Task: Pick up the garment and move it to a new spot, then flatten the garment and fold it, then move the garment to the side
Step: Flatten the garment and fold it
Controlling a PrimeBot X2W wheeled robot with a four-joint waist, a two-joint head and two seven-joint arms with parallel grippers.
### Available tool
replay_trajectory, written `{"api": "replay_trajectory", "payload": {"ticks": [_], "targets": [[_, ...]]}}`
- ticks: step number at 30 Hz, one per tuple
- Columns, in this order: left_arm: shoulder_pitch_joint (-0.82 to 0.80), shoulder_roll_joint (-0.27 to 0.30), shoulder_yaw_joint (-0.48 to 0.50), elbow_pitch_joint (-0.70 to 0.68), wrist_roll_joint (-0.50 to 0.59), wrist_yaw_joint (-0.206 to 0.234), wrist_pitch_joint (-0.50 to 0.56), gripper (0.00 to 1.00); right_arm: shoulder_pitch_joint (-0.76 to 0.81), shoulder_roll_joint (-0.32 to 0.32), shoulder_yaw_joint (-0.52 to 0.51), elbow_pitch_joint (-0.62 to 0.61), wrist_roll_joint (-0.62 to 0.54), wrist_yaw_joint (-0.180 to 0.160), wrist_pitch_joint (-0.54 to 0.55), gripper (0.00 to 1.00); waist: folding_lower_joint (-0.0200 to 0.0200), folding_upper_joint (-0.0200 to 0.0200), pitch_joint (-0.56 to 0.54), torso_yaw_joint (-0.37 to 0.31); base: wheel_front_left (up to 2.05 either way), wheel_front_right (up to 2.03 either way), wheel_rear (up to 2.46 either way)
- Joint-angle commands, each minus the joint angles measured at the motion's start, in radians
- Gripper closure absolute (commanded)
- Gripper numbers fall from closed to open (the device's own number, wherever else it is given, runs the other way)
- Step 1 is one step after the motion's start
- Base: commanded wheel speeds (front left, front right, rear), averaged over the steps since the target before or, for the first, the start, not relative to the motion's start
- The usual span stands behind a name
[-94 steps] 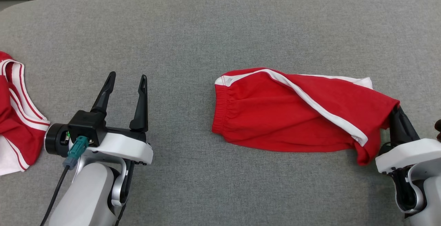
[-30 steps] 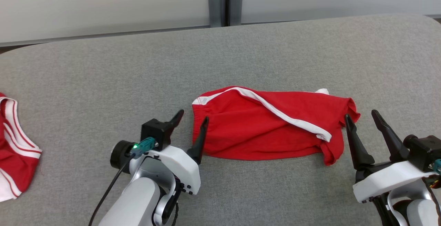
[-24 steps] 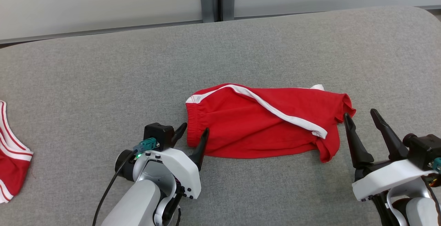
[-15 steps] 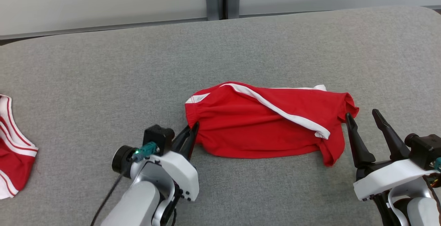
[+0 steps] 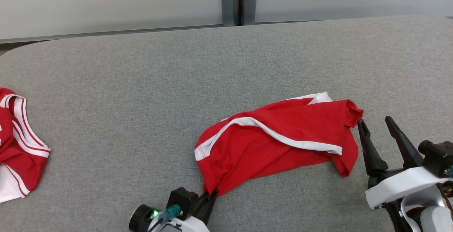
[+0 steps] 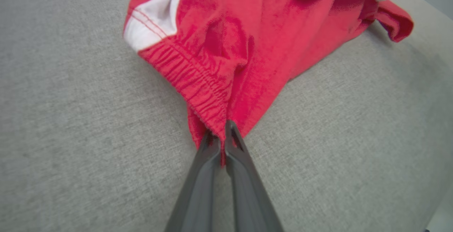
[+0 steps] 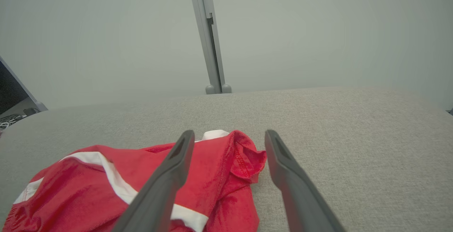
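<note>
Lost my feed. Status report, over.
Left gripper shut on red white-striped shorts, at waistband. Right gripper open beside leg hem. Another red-and-white garment lies far left.

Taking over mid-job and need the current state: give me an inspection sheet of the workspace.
Surface: grey fabric-covered table, no marks seen.
Job's things: red shorts with white stripe, lying crumpled, unfolded, near the table's middle.
Clutter: second red-and-white garment at the left edge.
Tools: left tool shut on the shorts' waistband corner; right tool open beside the leg end, gripping nothing.
Cables: teal plug with a dark lead at the left wrist.
Surroundings: pale wall panels and a grey post behind the table.
</note>
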Motion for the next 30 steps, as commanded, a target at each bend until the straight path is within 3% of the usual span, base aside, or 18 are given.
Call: {"api": "replay_trajectory", "payload": {"ticks": [1,2,3,4,11,20,30], "targets": [[0.016,0.005,-0.005,0.009,0.004,0.006,-0.002,1.0,0.006,0.001,-0.003,-0.004,0.005,0.0,0.002,0.0,0.0,0.0,0.0,0.0,0.0,0.0,0.0],[0.022,0.004,-0.005,0.014,0.005,0.013,-0.008,1.0,0.007,0.001,-0.002,-0.004,0.005,0.0,0.003,0.0,0.0,0.0,-0.002,-0.001,0.0,0.0,0.0],[0.025,0.0,-0.001,0.017,0.003,0.02,-0.018,0.2,0.008,0.001,-0.003,-0.005,0.004,0.0,0.004,0.0,0.0,0.0,-0.004,-0.001,0.0,0.0,0.0],[0.033,-0.01,0.009,0.015,0.0,0.033,-0.049,0.0,0.011,0.001,-0.006,-0.007,0.002,0.0,0.005,0.0,0.0,0.0,-0.007,0.0,0.0,0.0,0.0],[0.031,-0.013,0.081,-0.055,-0.003,0.096,-0.183,0.0,0.021,-0.002,-0.017,-0.014,-0.008,0.0,0.012,0.0,0.0,0.0,-0.031,0.009,0.0,0.0,0.0],[-0.015,0.058,0.235,-0.172,-0.008,0.151,-0.225,0.0,0.038,0.001,-0.03,-0.034,-0.016,0.0,0.025,0.0,0.0,0.0,-0.059,0.026,0.0,0.0,0.0],[0.023,0.129,0.324,-0.202,-0.042,0.158,-0.22,0.0,0.056,-0.003,-0.015,-0.045,-0.036,0.0,0.03,0.0,0.0,0.0,-0.099,0.037,0.0,0.0,0.0]]}}
